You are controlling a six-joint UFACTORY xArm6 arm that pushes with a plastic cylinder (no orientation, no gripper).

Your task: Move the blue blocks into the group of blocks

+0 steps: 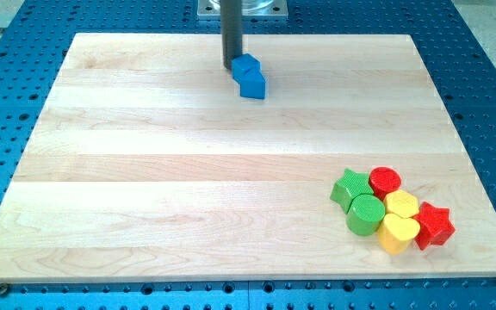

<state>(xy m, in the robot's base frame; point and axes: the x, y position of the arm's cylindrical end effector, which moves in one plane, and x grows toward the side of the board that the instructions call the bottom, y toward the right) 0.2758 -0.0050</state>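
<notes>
Two blue blocks (250,77) sit pressed together near the view's top centre of the wooden board (145,172); their exact shapes are hard to make out. My tip (232,69) rests just left of them, touching the upper blue block's left side. The group lies at the view's lower right: a green star (350,187), a green cylinder (366,213), a red cylinder (385,180), a yellow block (401,205), a yellow heart-like block (398,232) and a red star (434,226), all packed against one another. The blue blocks are far from this group.
The board lies on a blue perforated table (7,103). The arm's metal mount (241,9) shows at the view's top edge above the rod.
</notes>
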